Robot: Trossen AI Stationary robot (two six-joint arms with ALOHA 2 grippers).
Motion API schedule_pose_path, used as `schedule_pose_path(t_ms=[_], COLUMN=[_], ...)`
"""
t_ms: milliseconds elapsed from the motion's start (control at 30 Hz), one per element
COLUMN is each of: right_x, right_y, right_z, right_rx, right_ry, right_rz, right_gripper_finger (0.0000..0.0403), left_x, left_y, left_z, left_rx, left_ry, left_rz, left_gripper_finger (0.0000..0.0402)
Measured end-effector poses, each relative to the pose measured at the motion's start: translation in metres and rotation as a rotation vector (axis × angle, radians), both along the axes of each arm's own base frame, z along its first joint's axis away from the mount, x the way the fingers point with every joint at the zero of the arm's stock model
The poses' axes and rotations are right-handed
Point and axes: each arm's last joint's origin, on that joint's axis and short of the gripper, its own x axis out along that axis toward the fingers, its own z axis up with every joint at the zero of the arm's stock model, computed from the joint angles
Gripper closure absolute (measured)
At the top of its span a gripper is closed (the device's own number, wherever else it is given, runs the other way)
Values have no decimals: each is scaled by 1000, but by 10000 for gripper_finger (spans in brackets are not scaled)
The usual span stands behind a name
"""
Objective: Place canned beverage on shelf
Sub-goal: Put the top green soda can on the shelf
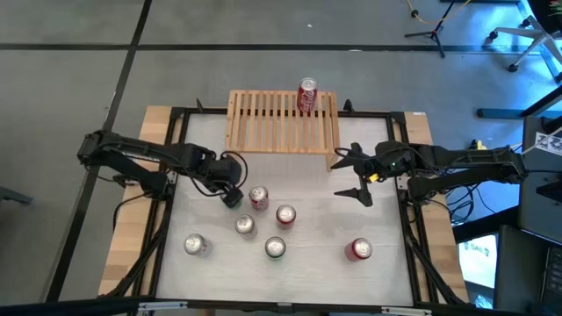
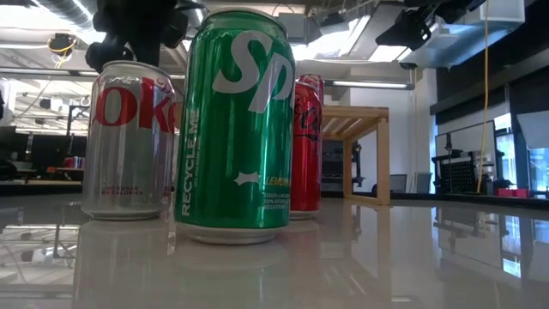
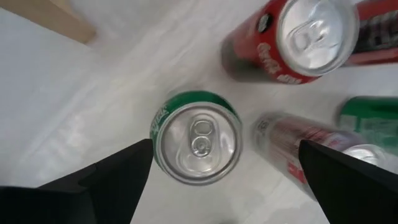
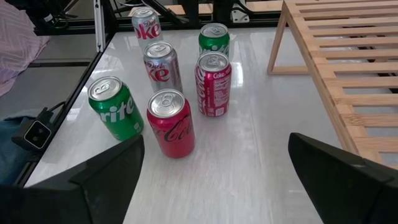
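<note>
The light wooden shelf [image 1: 263, 123] stands at the table's far edge, and a red can [image 1: 307, 95] stands upright on its slatted top near the far right. My left gripper [image 1: 233, 197] is open above a green can [image 3: 198, 137] that stands upright on the table. Its fingers are still above the can's top without touching, and in the high view the gripper hides most of the can. The can also shows in the right wrist view [image 4: 214, 38]. My right gripper [image 1: 360, 178] is open and empty above the table, near the shelf's near right corner.
Several more cans stand upright close to the green one: a red-and-white cola can [image 1: 258, 198], a red can [image 1: 285, 214], a silver diet cola can [image 1: 245, 225] and a green Sprite can [image 1: 275, 248]. Two stand apart, a silver one [image 1: 194, 245] and a red one [image 1: 357, 250].
</note>
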Motion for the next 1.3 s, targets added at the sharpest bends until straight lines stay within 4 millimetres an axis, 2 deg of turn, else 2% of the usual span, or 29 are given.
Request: schedule_pose_path(t_ms=[433, 733, 1300], right_x=[0, 0, 0], right_y=[0, 0, 0], right_z=[0, 0, 0], right_rx=[0, 0, 0], right_ry=[0, 1, 3], right_rz=[0, 0, 0], right_gripper_finger=[10, 10, 10], left_x=[15, 20, 19], left_y=[-8, -9, -10], left_z=[-23, -37, -38], left_rx=[102, 84, 145], left_ry=[97, 199, 196], left_rz=[-13, -44, -51], left_gripper_finger=[10, 10, 10])
